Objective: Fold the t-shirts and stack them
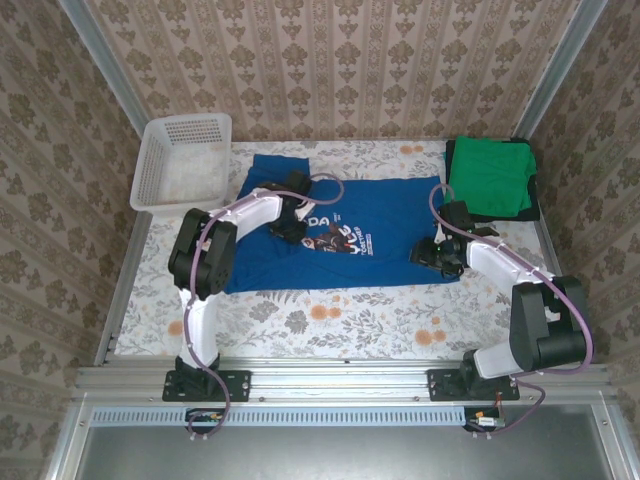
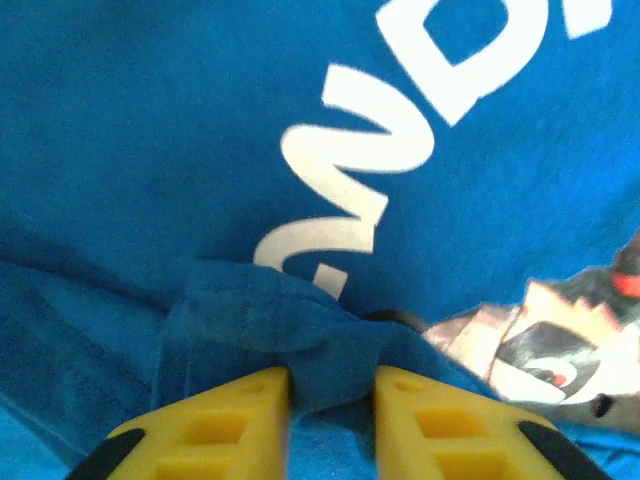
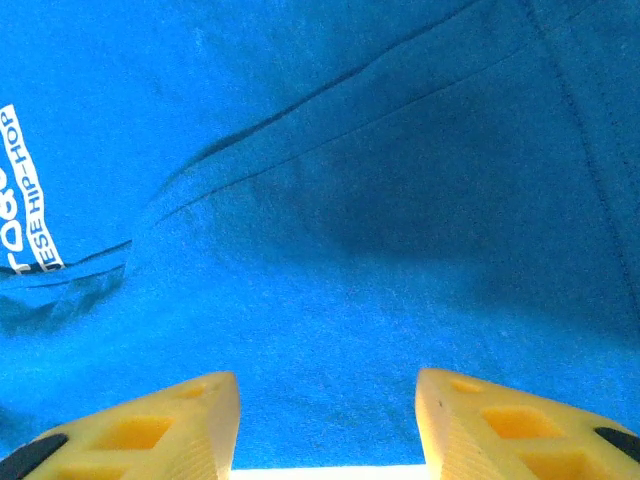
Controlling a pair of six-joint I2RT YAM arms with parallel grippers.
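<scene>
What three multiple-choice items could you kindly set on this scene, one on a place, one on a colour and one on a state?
1. Where does the white basket stand?
A) far right corner
B) far left corner
C) between the arm bases

2. What colour is the folded t-shirt at the far right?
A) red
B) yellow
C) green

3. What are the left jaws doing?
A) pinching a fold of the blue t-shirt
B) gripping the basket
C) hanging open over bare table

Answers:
1 B, the top view shows it at the far left, beside the blue t-shirt.
2 C, its cloth is bright green in the top view.
3 A, the left wrist view shows blue cloth bunched between them.
</scene>
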